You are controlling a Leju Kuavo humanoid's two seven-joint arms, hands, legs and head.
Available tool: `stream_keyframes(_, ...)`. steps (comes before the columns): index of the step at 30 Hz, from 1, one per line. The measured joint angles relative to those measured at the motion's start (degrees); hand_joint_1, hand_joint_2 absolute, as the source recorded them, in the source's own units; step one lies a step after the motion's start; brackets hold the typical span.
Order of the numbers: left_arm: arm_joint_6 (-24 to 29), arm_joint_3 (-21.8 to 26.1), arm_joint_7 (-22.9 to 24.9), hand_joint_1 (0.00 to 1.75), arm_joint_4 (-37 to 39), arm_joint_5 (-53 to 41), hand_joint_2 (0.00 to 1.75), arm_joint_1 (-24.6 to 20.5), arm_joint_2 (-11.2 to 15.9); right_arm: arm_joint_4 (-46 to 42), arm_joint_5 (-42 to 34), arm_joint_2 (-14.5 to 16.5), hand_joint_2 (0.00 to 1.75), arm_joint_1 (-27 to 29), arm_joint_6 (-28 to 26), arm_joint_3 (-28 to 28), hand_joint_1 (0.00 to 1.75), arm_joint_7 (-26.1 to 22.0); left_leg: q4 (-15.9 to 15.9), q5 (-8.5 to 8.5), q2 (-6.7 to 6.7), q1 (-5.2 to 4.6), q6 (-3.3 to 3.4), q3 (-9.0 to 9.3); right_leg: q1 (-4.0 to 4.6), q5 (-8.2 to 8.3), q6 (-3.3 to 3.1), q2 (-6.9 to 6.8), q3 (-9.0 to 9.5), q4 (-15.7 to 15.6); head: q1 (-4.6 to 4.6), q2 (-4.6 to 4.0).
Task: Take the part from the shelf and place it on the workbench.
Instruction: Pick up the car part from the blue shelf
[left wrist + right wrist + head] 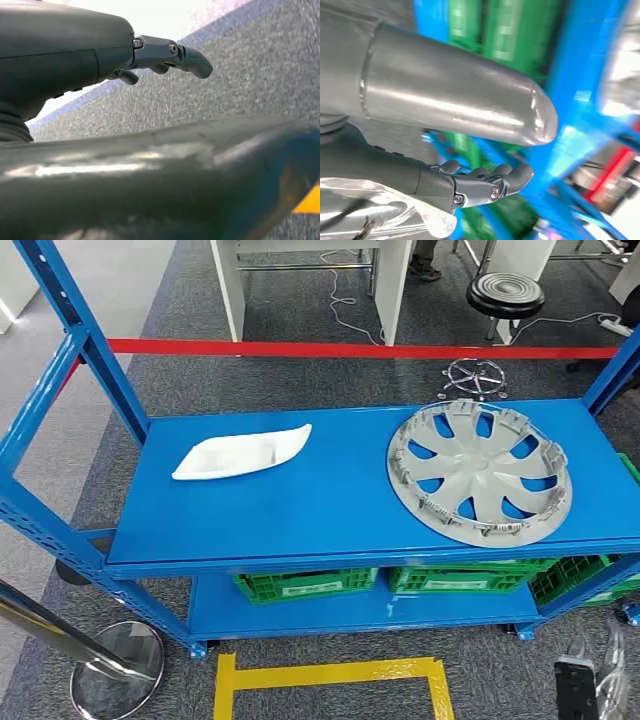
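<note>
Head cam sits high, looks fwd and down over the blue shelf (362, 490), whole top deck in frame, mid range. Left wrist cam is tight behind the left hand (166, 55), facing grey carpet away from shelf. Right wrist cam, blurred, close behind right hand (486, 182), faces shelf's lower deck; shares crates (306, 584) w/ head cam.

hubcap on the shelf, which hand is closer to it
Right. The right hand is low by the shelf's right end, below the hubcap and not touching it. The left hand hangs over grey carpet, with no shelf near it.
</note>
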Motion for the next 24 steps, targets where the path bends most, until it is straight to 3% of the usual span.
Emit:
stream_keyframes(5,-3.8,0.0,-4.3,0.00,0.0,1.3,0.00,0.0,0.1,-6.2,-2.2,-2.4,0.00,1.8,-2.6,7.9,0.00,0.9,0.0,0.00,0.01,0.00,0.00,0.01,0.00,0.01,0.00,0.00,0.00,0.0,-0.02,0.00)
stream_keyframes(11,-8.5,0.0,-9.0,0.00,0.0,1.4,0.00,-0.1,0.5,-10.3,-2.6,-8.7,0.00,1.5,-9.9,17.3,0.00,3.1,0.0,0.01,0.02,0.00,0.01,0.01,0.00,0.03,0.00,0.02,0.01,0.0,-0.01,0.00)
stream_keyframes(20,-11.2,0.0,-11.5,0.00,0.0,0.1,0.00,-0.1,1.6,-10.8,-1.1,-18.8,0.00,-1.3,-9.2,27.6,0.00,8.7,0.0,0.01,0.01,0.00,0.01,0.00,0.00,0.03,0.01,0.00,0.00,0.0,-0.02,0.00)
stream_keyframes(24,-11.5,0.0,-11.8,0.00,0.0,-0.2,0.00,-0.1,1.8,-10.3,-1.1,-21.6,1.75,-2.3,-8.8,29.4,0.00,9.8,0.0,0.01,0.01,0.00,0.01,0.00,0.00,0.03,0.00,0.00,0.00,0.0,-0.02,0.00)
